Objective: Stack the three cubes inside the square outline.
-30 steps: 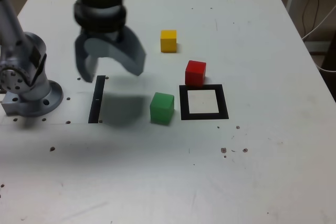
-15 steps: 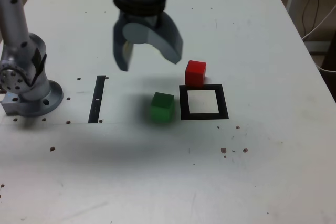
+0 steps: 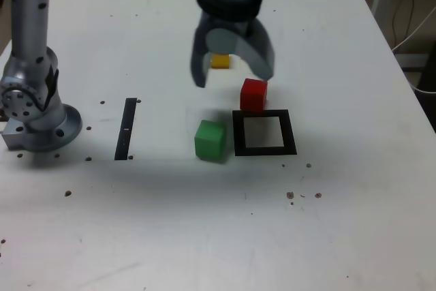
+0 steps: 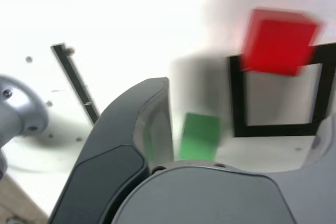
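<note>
In the exterior view my gripper [image 3: 231,74] hangs open and empty above the table, its jaws spread wide. The yellow cube [image 3: 219,61] shows partly between the fingers, farther back. Just outside the far edge of the square outline [image 3: 264,150] sits the red cube [image 3: 253,95], under my finger on the exterior view's right. The green cube [image 3: 210,140] rests beside the outline on the exterior view's left. The wrist view shows the red cube [image 4: 281,40], the green cube [image 4: 199,136], the outline [image 4: 236,98] and one dark finger [image 4: 131,145].
The arm's grey base [image 3: 34,110] stands at the exterior view's left. A narrow black strip [image 3: 126,127] lies between the base and the green cube, also seen as the strip [image 4: 76,82] in the wrist view. Cables [image 3: 415,25] hang beyond the table's right edge.
My open gripper has swung from above the black strip toward the exterior view's right, now over the gap between the green and red cubes. No cube has moved.
</note>
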`<state>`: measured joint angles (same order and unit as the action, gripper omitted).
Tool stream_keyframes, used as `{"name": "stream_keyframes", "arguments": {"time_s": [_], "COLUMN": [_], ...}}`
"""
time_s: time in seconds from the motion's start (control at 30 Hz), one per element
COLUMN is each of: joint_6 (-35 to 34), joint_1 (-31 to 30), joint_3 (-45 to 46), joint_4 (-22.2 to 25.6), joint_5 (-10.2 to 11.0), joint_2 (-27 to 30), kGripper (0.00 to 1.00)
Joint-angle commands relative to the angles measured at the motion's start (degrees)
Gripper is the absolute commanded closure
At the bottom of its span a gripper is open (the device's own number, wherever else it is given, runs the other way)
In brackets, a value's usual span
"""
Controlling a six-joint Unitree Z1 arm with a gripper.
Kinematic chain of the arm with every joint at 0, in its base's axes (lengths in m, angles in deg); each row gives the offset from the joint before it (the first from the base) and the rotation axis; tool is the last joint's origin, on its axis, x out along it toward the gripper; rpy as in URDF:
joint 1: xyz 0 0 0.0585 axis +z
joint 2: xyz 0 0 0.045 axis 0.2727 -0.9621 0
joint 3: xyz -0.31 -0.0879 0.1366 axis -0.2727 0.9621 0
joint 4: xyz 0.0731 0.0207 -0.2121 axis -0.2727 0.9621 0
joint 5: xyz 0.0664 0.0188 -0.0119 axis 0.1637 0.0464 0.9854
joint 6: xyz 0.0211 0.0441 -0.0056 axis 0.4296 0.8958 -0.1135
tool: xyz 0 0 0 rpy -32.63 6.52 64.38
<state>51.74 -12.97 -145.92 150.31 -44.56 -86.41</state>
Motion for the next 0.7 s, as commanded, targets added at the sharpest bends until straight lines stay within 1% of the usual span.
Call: {"name": "stream_keyframes", "arguments": {"time_s": [0.0,0.4,0.67], "joint_6": [0.7,3.2,4.4], "joint_1": [0.5,2.1,2.8], "joint_3": [-1.4,-7.2,-8.3], "joint_4": [0.3,1.5,1.8], "joint_5": [0.4,1.5,2.3], "joint_2": [-1.5,-7.2,-8.4], "kGripper": [0.01,0.01,0.01]}}
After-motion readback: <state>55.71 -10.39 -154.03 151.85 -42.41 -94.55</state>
